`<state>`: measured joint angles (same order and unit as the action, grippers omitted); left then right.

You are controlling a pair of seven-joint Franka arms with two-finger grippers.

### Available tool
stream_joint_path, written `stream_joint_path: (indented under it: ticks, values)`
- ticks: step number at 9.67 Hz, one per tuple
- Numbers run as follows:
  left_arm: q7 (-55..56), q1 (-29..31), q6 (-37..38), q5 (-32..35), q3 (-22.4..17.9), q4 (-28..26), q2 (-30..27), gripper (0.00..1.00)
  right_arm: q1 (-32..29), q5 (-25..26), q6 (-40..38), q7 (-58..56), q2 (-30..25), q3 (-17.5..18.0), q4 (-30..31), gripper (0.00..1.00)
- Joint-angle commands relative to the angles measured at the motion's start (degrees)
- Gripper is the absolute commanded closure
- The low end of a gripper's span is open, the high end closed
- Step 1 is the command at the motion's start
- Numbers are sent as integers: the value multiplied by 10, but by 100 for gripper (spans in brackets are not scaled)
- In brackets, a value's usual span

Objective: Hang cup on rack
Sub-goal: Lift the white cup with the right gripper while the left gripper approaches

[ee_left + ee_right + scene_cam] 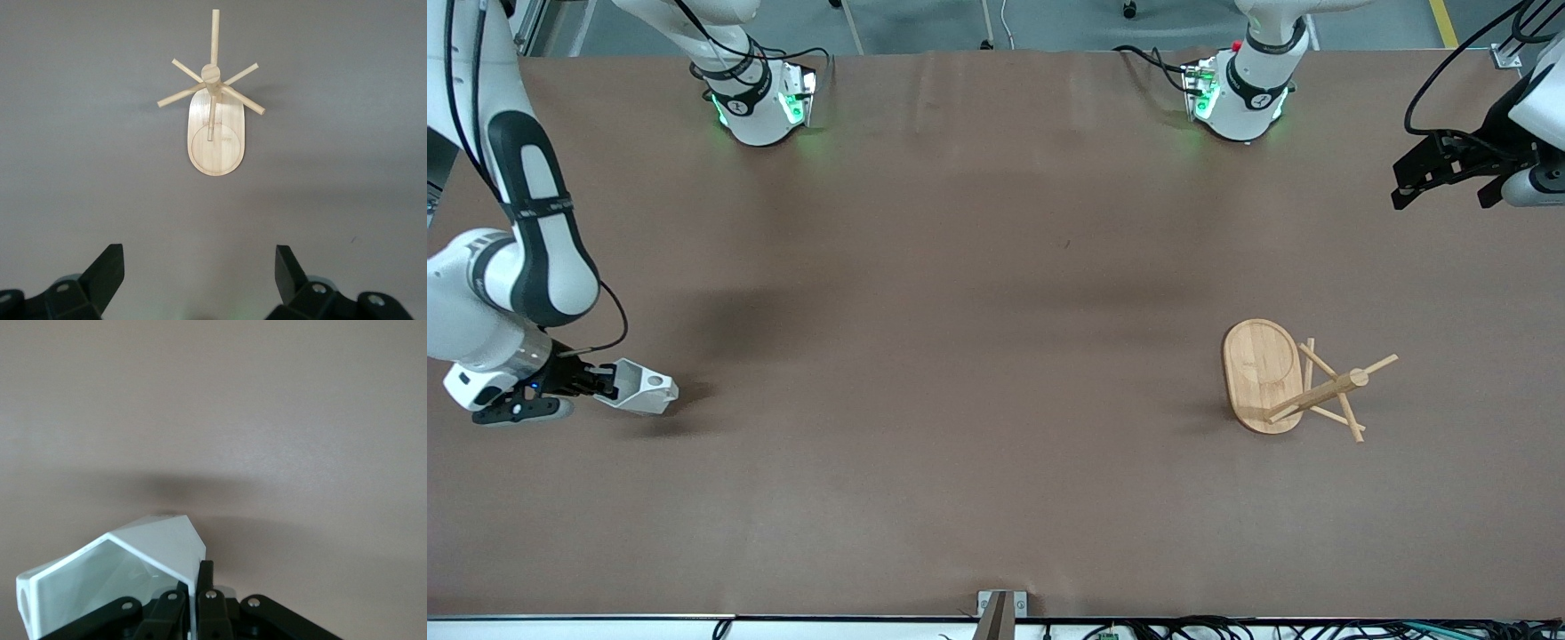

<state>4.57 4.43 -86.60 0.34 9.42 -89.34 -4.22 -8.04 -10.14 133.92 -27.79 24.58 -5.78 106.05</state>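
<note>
Pinching the wall of the one cup (640,388), the right gripper (609,380) is holding it over the right arm's end of the table (960,267). One rack (1303,382) is standing toward the left arm's end, where the left gripper (1449,182) is waiting with fingers wide apart.

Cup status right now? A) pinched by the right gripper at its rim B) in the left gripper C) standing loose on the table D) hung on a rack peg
A: the right gripper is shut on the wall of the cup, far from the rack.
</note>
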Motion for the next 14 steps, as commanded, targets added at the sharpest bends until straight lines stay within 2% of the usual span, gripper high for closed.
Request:
stream_joint_path:
  ticks: [1,2,5,6,8,9,11,13,14]
  values:
    - [-11,1,11,-10,0,-1,12,0,16,-13,-81,4,-60,7,-2,100]
    - [-11,1,11,-10,0,-1,12,0,36,-18,-102,23,-85,8,-3,100]
    - [-11,-13,24,-10,10,-6,23,0,98,-117,-227,65,-105,8,-64,100]
    - [-11,-29,27,-10,24,-6,24,0,117,-160,-239,65,-104,8,-82,100]
    - [-12,-65,28,-36,63,-3,22,0,170,-203,-238,66,-103,7,-100,100]
    - [-12,-78,26,-76,85,-3,26,0,186,-263,-237,65,-102,7,-106,100]
    - [-36,-112,-2,-85,139,-1,35,0,218,-367,-235,62,-100,7,-105,100]
    - [-91,-138,-52,-88,178,-1,51,0,251,-437,-239,64,-96,7,-102,100]
    - [-109,-150,-89,-88,196,-3,55,0,268,-453,-239,64,-93,7,-101,100]
